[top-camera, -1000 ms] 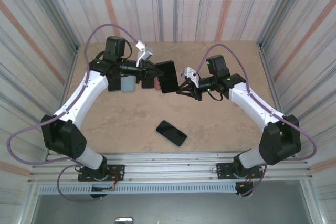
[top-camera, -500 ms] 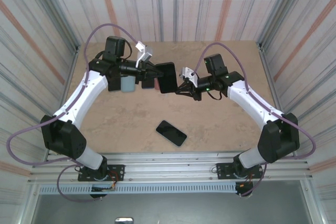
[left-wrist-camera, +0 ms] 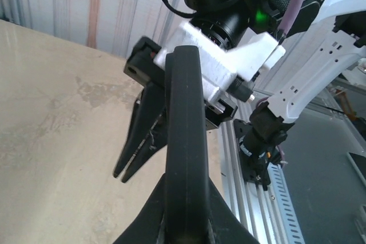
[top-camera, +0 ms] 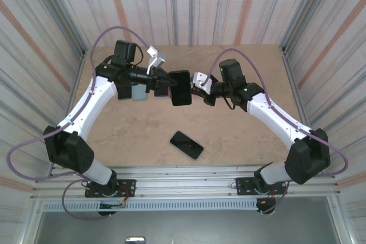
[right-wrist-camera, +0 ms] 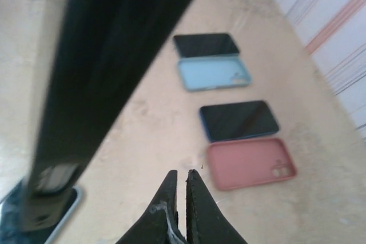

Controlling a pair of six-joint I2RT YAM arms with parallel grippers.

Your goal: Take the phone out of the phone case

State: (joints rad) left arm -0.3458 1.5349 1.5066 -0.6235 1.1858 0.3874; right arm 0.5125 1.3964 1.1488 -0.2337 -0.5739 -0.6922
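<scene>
Mid-air, over the middle of the worktop (top-camera: 126, 135): the cased phone (top-camera: 180, 88) is held up roughly flat, black on black, so I cannot tell where case ends and phone begins. The left hand (top-camera: 167, 86) is clamped on it from the left side, fingers pinching one end, most of the slab sticking out free. The right hand (top-camera: 195, 88) has its fingers together with nothing between them, the tips just right of the cased phone. From the left wrist view they slant away past it, the tips clear of the phone. My reading is that the closed tips are meant to push or pry the phone out of its shell, and no separation is visible yet. Well below the cased phone lies a spare black phone (top-camera: 186, 144), flat on the worktop. Beyond it, on the left arm's side, lie a pale blue case (right-wrist-camera: 213, 73) and a pink case (right-wrist-camera: 251, 163), each with a phone beside it. Risks as I see them: the pinch is at one end only, so a sideways shove from the right could swivel the whole slab or lever it out of the grip. Pointed tips on a smooth face could skid off. If the phone does pop free, nothing holds it, and it would likely drop to the worktop, perhaps onto the spare one.
</scene>
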